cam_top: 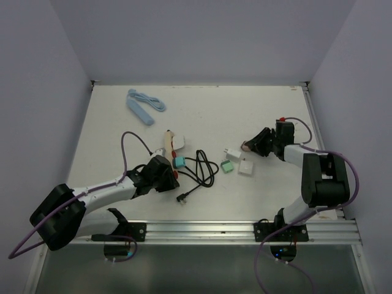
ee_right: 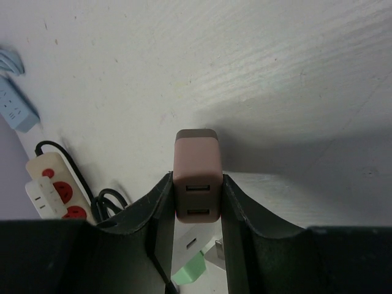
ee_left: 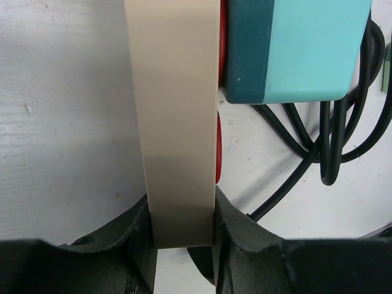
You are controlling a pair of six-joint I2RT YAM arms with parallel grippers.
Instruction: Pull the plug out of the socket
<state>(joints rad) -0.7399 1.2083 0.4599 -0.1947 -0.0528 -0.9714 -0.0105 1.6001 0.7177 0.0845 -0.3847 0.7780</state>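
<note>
A beige power strip with red sockets lies left of centre. My left gripper is shut on its near end, and in the left wrist view the strip sits edge-on between the jaws of the gripper. A teal plug sits on the strip's socket face and also shows in the left wrist view. My right gripper is opening around a pink-brown USB charger, apart from the strip, to its right, just above the table. The strip also shows in the right wrist view.
A coiled black cable lies beside the strip. A white charger, a green plug and a white square adapter lie at centre. A light blue power strip lies at the back left. Walls enclose the table.
</note>
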